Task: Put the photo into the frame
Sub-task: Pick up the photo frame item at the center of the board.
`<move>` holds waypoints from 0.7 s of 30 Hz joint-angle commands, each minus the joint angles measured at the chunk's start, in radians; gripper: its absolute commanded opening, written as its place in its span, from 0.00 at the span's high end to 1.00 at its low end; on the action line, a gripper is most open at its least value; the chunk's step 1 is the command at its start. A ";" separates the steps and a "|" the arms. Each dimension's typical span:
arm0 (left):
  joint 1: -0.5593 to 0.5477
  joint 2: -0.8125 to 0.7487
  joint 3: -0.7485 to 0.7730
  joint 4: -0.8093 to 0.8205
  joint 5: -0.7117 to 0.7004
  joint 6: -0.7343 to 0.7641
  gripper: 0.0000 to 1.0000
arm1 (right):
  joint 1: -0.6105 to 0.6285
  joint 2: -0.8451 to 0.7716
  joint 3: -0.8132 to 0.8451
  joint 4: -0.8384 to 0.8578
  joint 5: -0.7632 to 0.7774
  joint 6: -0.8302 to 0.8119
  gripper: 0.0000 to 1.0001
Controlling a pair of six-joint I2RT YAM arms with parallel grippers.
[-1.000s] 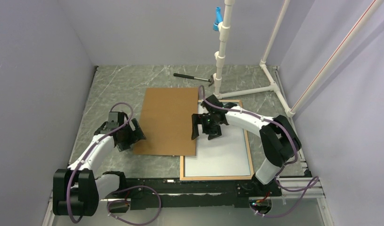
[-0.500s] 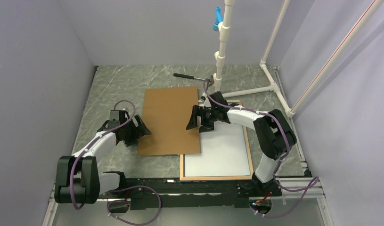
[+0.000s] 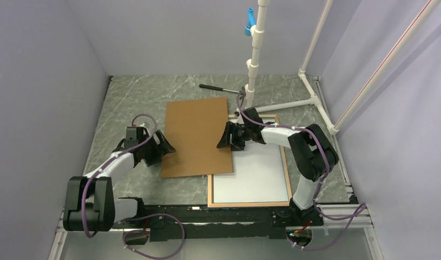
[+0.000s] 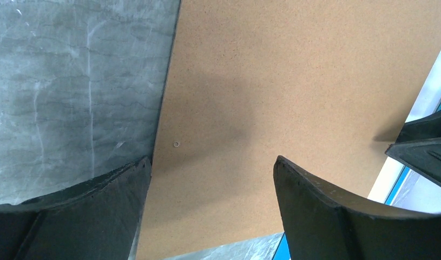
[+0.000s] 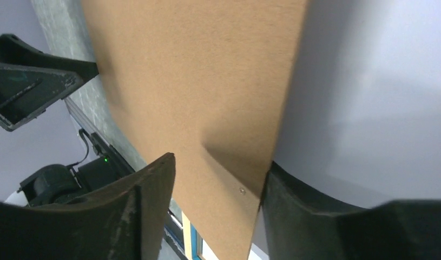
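On the grey marbled table (image 3: pixel 131 103), as I see it from the overhead camera:

- Board (image 3: pixel 196 135): plain brown, lying flat in the middle of the table, turned slightly. Its near right part lies over the far left corner of the frame.
- Frame (image 3: pixel 250 205): near right, back side up, with the light wood rim showing. My left wrist camera catches a strip of turquoise along its edge, just past the board.
- Photo (image 3: pixel 256 173): inside the frame, white back up, reaching out to the rim. The board covers its far left corner.
- Left gripper (image 3: pixel 162 146): at the board's left edge, fingers spread wide. One finger is over bare table just beside the edge, the other over the brown face. It grips nothing.
- Right gripper (image 3: pixel 224 138): at the board's right edge, where board and photo meet. The fingers stand partly apart, one over the board and the other beside its edge above the white photo. I see no clamp on either.
- Hammer (image 3: pixel 221 88): far side, near the foot of the pipe stand.
- White pipe stand (image 3: pixel 256 54): far right.
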 commanded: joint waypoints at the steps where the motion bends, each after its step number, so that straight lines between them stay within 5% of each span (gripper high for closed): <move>1: -0.009 0.046 -0.063 -0.051 -0.002 0.008 0.11 | 0.019 -0.019 -0.014 0.154 -0.103 0.056 0.51; 5: -0.008 0.019 -0.050 -0.078 -0.007 0.013 0.11 | 0.020 -0.054 0.007 0.104 -0.094 0.036 0.84; 9: -0.009 -0.056 -0.020 -0.153 -0.053 0.027 0.10 | 0.020 -0.106 0.071 -0.031 -0.060 -0.018 0.99; 21: -0.009 -0.275 0.258 -0.441 -0.102 0.083 0.06 | 0.026 -0.231 0.457 -0.584 0.121 -0.191 1.00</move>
